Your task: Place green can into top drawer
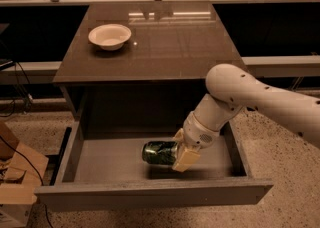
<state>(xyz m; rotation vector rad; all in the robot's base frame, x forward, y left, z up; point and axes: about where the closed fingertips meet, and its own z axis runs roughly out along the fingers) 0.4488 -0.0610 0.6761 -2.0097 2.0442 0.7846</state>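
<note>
The green can [159, 152] lies on its side, low inside the open top drawer [155, 193], just above or on its grey floor near the middle. My gripper [179, 150] is opening at the can's right end, its cream fingers [185, 159] letting go of it. The white arm reaches in from the right over the drawer's right side. The drawer is pulled fully out below the brown cabinet top.
A cream bowl [110, 36] sits on the cabinet top [165, 42] at the back left. A cardboard box [17, 182] and cables are on the floor at the left. A railing runs along the back.
</note>
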